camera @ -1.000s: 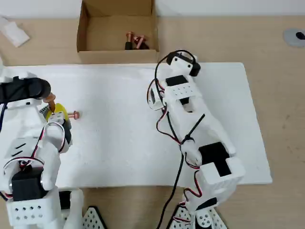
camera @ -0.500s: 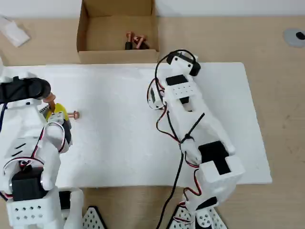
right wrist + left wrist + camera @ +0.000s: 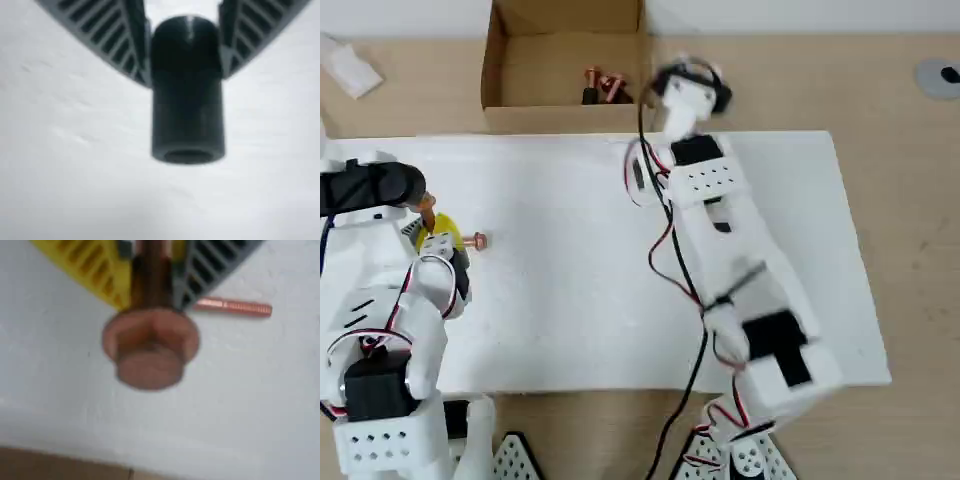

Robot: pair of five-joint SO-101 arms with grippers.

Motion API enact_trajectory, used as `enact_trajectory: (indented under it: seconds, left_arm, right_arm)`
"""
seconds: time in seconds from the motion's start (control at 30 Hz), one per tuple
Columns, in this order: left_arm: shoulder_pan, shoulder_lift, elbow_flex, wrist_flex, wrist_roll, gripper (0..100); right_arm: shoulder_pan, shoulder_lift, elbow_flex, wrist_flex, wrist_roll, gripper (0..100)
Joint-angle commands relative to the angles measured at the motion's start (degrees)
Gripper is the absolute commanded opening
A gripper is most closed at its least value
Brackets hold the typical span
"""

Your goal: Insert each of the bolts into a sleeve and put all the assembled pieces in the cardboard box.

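Bolts, two bare, one in left claw; one sleeve in right claw.

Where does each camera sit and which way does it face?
High: above the table, looking down on mat, box, left arm, right arm.
Left wrist: on left arm, looking past the left gripper, shut on a bolt, at the mat.
Right wrist: on right arm, looking past the right gripper, shut on a sleeve, at the mat.
Shared: high and left wrist show the loose bolt.

The bolt is copper, the sleeve black. The left pincer is ribbed, yellow on one side, grey on the other.
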Motion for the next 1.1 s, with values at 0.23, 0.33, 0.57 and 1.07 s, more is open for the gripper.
enact_trajectory:
  seconds: [0.23, 0.33, 0.57, 1.07]
  left_arm:
    - [0.4, -1.0, -0.4, -7.9, 0.2, 0]
    - [0.7, -1.0, -0.4, -9.7, 0.3, 0]
    - [2.7, -1.0, -0.4, -13.4, 2.5, 0]
    - [14.2, -0.7, 6.2, -33.4, 11.3, 0]
  right_arm:
    - [-8.3, -24.8, -5.3, 1.5, 17.8, 0.9]
    - [-8.6, -31.2, -0.6, 2.5, 19.1, 0.9]
    - [-8.6, -50.8, 15.3, 1.5, 24.9, 0.9]
    - [-8.7, -81.5, 73.1, -45.2, 34.5, 0.9]
